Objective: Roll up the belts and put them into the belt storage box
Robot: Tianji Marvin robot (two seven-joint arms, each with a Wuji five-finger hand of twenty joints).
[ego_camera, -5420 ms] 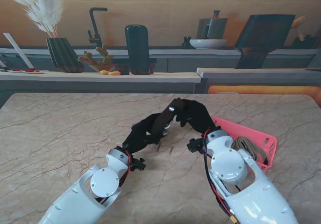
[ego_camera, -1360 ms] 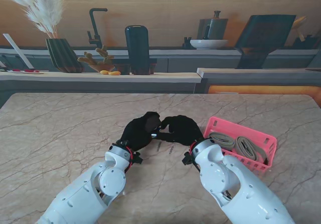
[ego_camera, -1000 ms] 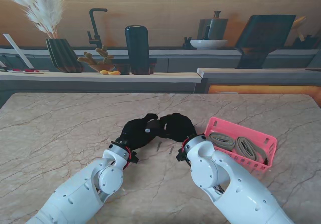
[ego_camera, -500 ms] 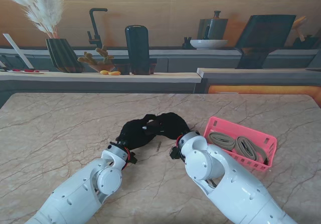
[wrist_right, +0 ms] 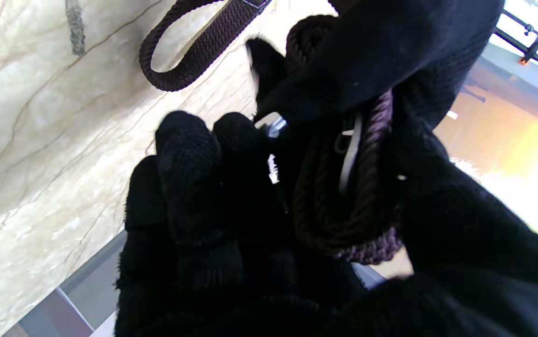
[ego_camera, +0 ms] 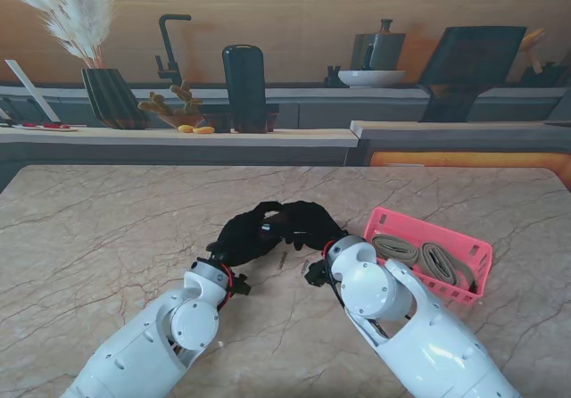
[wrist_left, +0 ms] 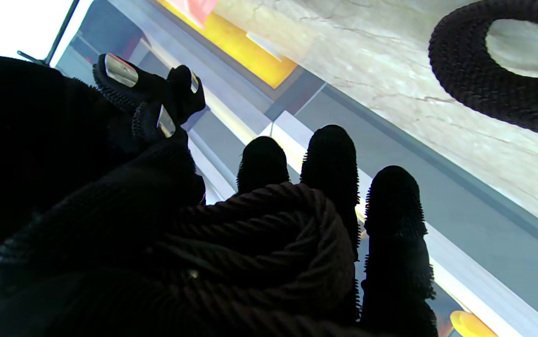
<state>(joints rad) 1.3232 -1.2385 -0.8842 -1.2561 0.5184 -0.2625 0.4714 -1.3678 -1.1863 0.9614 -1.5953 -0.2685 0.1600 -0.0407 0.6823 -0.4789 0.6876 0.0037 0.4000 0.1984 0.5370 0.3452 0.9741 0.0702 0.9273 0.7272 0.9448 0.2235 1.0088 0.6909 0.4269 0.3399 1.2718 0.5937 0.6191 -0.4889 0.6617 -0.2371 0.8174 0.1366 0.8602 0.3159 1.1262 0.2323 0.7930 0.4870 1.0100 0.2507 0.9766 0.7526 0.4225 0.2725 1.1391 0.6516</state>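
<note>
Pinching dark belt (wrist_right: 343,206) coil: left hand (ego_camera: 239,236) fingers, right hand (ego_camera: 308,224) fingers, beside pink box (ego_camera: 464,242).

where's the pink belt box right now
In the stand view, the pink belt box sits on the table's right side, just right of the right hand, holding two rolled belts.

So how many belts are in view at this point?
3: two rolled tan belts in the pink storage box, one dark braided belt held between both robot hands. Others may be hidden.
</note>
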